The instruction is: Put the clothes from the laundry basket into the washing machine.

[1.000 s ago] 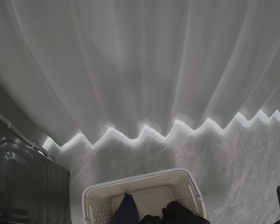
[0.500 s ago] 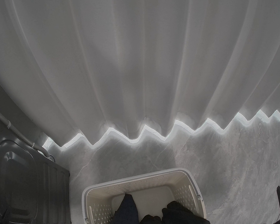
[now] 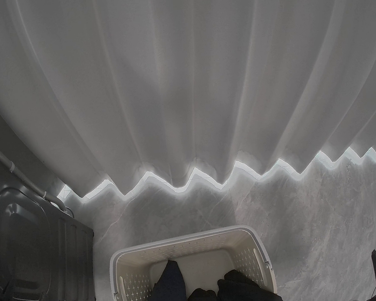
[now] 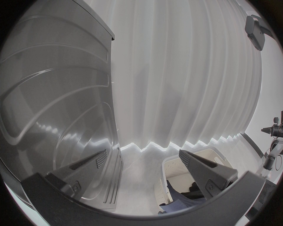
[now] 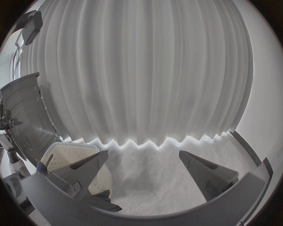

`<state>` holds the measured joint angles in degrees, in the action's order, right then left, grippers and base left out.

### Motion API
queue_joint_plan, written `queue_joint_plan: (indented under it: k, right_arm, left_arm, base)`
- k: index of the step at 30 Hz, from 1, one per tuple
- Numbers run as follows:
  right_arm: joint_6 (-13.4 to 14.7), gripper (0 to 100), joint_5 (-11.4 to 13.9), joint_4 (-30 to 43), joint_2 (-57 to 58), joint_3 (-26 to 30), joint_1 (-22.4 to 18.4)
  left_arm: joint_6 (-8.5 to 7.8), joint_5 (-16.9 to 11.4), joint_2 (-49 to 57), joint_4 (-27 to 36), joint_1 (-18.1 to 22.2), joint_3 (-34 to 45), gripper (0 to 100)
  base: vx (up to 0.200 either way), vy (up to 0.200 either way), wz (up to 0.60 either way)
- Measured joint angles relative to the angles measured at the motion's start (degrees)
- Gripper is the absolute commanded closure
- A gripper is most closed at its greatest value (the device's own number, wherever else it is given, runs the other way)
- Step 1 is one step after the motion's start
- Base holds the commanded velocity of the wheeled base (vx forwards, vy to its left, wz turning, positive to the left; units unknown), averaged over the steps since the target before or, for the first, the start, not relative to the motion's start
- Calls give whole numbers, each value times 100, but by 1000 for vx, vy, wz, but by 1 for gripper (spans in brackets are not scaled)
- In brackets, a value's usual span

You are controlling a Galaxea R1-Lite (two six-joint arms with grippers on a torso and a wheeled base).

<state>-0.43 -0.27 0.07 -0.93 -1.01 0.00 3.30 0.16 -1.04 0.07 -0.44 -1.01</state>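
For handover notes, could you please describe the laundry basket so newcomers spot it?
Below the white pleated curtain, on the grey floor, stands a cream perforated plastic laundry basket. Unlike the dark grey metal washing machine beside it, it holds dark clothes.

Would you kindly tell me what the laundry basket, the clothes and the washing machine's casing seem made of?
The laundry basket looks like matte cream moulded plastic: regular punched holes, rolled rim. The clothes seem soft dark fabric, crumpled in folds; fibre unclear. The casing of the washing machine appears dark grey sheet metal with a satin sheen: pressed ribs catch highlights.
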Motion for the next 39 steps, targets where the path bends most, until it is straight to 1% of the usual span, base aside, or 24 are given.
queue_joint_plan:
  k: [24,30,39]
  right_arm:
    - [0,0,2,-7,0,2,0]
    - [0,0,-2,-5,0,2,0]
    - [0,0,0,-7,0,2,0]
  left_arm:
    - [-7,0,0,0,0,0,0]
    - [-49,-2,0,-5,-2,0,0]
    - [-68,0,0,-7,2,0,0]
  base:
    - [-200,0,0]
    - [-200,0,0]
    - [-200,0,0]
